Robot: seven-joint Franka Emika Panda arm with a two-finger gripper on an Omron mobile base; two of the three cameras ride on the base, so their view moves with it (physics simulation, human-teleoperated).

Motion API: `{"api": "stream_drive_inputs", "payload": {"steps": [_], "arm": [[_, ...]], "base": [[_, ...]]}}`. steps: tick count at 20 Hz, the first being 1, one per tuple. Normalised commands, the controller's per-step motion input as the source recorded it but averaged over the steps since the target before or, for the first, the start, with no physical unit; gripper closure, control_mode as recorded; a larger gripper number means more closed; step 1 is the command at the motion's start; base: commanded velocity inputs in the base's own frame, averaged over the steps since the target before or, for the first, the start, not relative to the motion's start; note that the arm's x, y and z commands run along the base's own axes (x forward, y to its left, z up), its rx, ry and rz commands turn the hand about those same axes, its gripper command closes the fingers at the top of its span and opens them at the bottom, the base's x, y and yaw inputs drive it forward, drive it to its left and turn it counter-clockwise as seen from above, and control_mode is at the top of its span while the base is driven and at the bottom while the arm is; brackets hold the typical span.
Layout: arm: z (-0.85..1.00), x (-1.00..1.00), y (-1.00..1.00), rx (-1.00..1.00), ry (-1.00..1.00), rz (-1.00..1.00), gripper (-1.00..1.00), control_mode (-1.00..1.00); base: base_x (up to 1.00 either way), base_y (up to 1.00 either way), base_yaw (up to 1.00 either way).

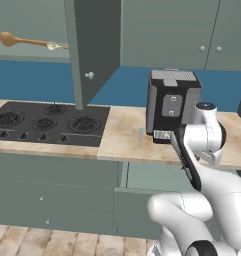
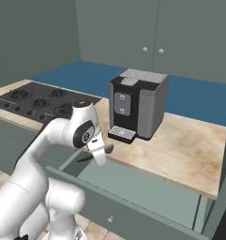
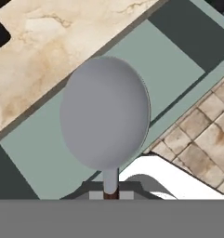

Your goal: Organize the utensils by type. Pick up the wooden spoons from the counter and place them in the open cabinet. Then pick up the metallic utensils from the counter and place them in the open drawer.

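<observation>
Looking from the left, you can see both wooden spoons [image 1: 22, 41] already lying on the shelf of the open cabinet [image 1: 92, 55], the big orange-brown one with the small pale-bowled one [image 1: 54, 46] at its handle end, so that half of the job looks finished. Further right on the counter [image 1: 124, 135], just left of the coffee machine [image 1: 172, 105], the pale blue-grey spoon [image 1: 140, 134] waits untouched. Right of that again, your gripper [image 3: 110, 195] hangs over the open drawer [image 3: 43, 153], its fingers pinched nearly together on the dark handle of the round-headed metal utensil [image 3: 105, 113]; the hand camera shows the grey head hanging above the drawer floor, just inside the counter edge. You are in the placing step for the first metal piece, as I judge it. Next, lower it so the head clears the drawer front, let go inside the drawer, then return for the blue-grey spoon.
</observation>
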Motion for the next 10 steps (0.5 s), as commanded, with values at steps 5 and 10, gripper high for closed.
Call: {"api": "stream_drive_inputs", "payload": {"steps": [5, 10], "arm": [[-0.11, -0.38, -0.82, 0.14, 0.03, -0.24, 1.00, -1.00], [-0.10, -0.16, -0.77, 0.12, 0.06, -0.32, 1.00, -1.00]], "base": [[0.00, 0.00, 0.00], [0.00, 0.00, 0.00]]}}
